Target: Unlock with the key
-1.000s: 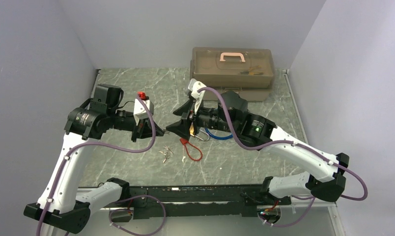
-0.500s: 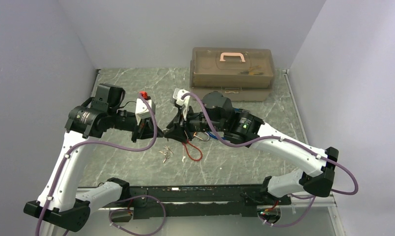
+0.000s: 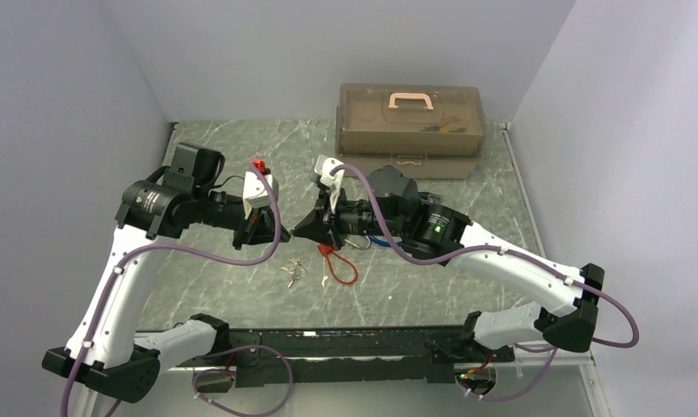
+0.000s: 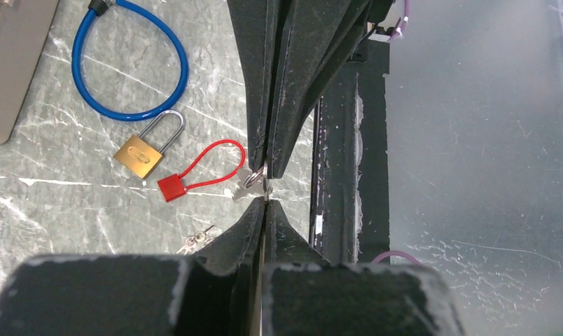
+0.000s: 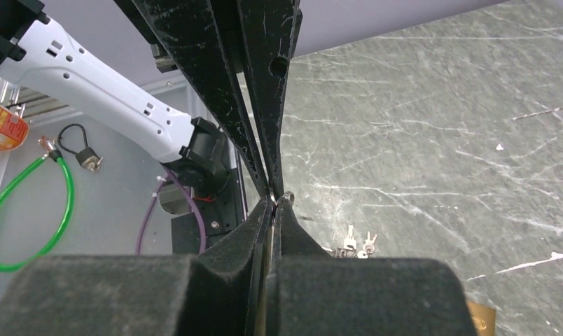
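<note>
A small silver key [image 4: 263, 190] with a ring [image 4: 251, 180] hangs above the table between the two grippers, which meet tip to tip. My left gripper [image 4: 263, 203] is shut on one end of it. My right gripper [image 5: 273, 203] is shut on the other end, by the ring [image 5: 286, 198]. In the top view the tips of the left gripper [image 3: 286, 233] and the right gripper [image 3: 299, 229] touch over the table's middle. Below lie a brass padlock [image 4: 140, 155], a red cable padlock [image 4: 172, 187] and a blue cable lock [image 4: 128, 66].
A small bunch of loose keys [image 3: 293, 271] lies on the marble table just left of the red cable padlock [image 3: 339, 265]. A brown toolbox [image 3: 411, 122] with a pink handle stands at the back. A green cable lock [image 5: 26, 210] lies beyond the table's near edge.
The right arm sank a little with its tips beside the left gripper's, and its jaws went from open to shut on the key. The left arm barely moved.
</note>
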Available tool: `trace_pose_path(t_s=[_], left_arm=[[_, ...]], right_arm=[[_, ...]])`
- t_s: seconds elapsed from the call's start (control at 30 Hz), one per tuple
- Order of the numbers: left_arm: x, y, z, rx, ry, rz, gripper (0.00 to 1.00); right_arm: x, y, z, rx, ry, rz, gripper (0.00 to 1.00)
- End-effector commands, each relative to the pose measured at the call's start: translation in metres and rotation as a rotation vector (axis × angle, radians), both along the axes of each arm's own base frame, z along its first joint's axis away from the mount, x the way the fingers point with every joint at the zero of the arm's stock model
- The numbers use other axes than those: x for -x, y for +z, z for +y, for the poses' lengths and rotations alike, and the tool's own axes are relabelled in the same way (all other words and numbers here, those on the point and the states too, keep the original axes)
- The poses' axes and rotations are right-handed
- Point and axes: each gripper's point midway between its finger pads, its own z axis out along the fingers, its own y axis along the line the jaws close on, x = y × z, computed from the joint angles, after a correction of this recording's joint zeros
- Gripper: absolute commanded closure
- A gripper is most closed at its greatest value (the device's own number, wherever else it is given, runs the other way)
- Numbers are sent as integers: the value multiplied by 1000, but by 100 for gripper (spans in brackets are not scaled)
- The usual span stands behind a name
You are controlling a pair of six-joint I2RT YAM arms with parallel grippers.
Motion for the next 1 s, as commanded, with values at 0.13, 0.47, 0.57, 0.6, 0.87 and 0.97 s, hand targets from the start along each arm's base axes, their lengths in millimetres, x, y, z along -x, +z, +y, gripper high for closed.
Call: trace_pose_path(t_s=[0.13,0.47,0.57,0.6,0.87,0.97], left_arm=[[1,27,0,20,11,-47,84],[5,18,6,6,32,-93,35],[3,12,3,18,39,-58,31],[1,12,2,26,46,-47,30],[-8,30,-8,120,61,-97,36],[-2,34,-11,136,25,-78,43]], right_arm=[[-4,3,-14,-91,-96,46,100],[-4,29,-41,-367,-205,99,100],[0,39,-43,-422,-187,113,100],[1,43,-43,-438,-181,117,100],[10,59,-35,-494,-123,128,100],[12,59,-32,-487,-108,127,100]])
